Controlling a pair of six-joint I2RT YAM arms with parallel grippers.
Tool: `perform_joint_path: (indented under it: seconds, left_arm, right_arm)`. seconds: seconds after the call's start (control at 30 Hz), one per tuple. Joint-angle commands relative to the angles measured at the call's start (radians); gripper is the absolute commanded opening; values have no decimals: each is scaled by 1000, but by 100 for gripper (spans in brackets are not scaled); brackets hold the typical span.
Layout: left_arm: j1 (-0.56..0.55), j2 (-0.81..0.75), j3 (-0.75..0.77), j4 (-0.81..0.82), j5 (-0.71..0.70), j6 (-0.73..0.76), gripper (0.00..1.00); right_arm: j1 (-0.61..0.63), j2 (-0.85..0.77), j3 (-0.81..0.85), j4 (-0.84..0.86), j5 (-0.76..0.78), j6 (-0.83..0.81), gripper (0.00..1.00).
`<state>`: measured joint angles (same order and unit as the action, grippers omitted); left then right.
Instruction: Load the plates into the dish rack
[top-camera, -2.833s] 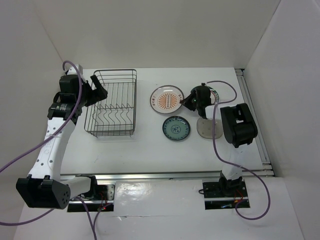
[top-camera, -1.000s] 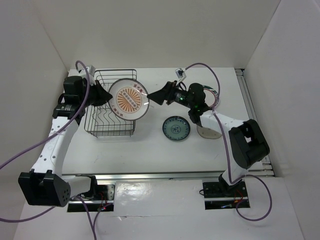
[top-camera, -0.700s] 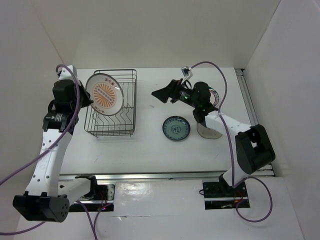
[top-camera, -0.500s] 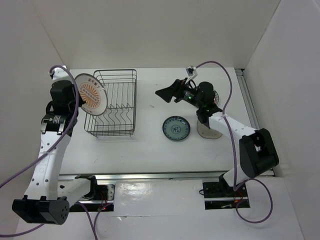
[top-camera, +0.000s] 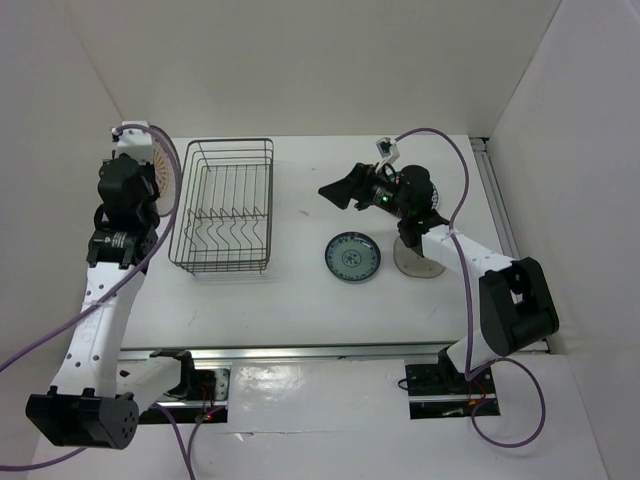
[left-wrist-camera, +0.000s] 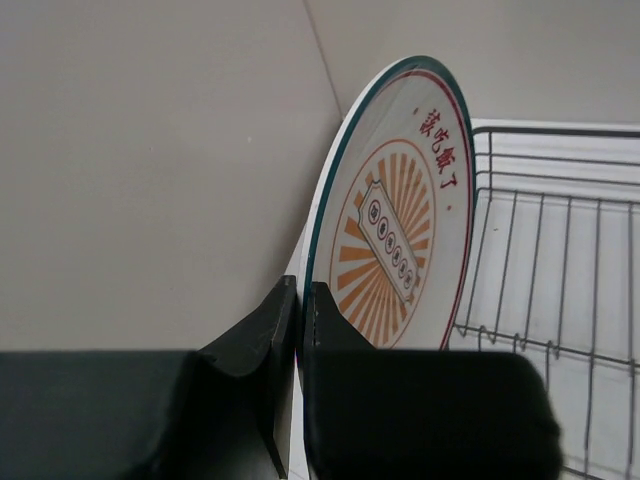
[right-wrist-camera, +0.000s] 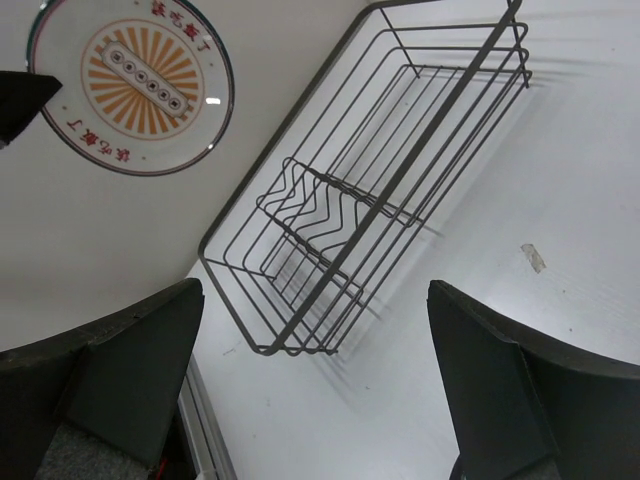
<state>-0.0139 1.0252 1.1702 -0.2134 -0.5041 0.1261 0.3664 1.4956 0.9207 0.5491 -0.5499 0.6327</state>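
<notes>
My left gripper (left-wrist-camera: 300, 305) is shut on the lower rim of the large white plate (left-wrist-camera: 400, 210) with the orange centre pattern. It holds the plate upright in the air, just left of the dish rack (top-camera: 222, 205); from above the plate (top-camera: 166, 172) shows edge-on. The rack holds no plates. The blue-green plate (top-camera: 352, 256) lies flat on the table right of the rack. The grey-beige plate (top-camera: 415, 262) lies beside it, partly under my right arm. My right gripper (top-camera: 338, 190) hovers open and holds nothing, pointing toward the rack (right-wrist-camera: 380, 180).
White walls close in the table on the left, back and right; the left wall is close behind the held plate. A metal rail (top-camera: 505, 230) runs along the table's right edge. Purple cables loop over both arms.
My left arm has carried the white plate from above the rack leftward past its left side and turned it edge-on. My right gripper has drawn back slightly to the right, still open.
</notes>
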Motion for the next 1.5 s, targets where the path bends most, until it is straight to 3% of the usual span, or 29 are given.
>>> perform_joint_path:
  seconds: [0.0, 0.4, 1.3, 1.47]
  left_arm:
    - [3, -10, -35, 157, 9, 110, 0]
    - [3, -28, -135, 155, 168, 30, 0]
    - [-8, 81, -211, 187, 176, -51, 0]
    - [-8, 81, -211, 178, 185, -72, 11]
  right_arm:
    - [-9, -44, -11, 11, -28, -13, 100]
    - [-9, -55, -20, -2, -28, -24, 100]
    - [-37, -64, -39, 48, -28, 4, 100]
    - [-46, -55, -48, 48, -28, 13, 100]
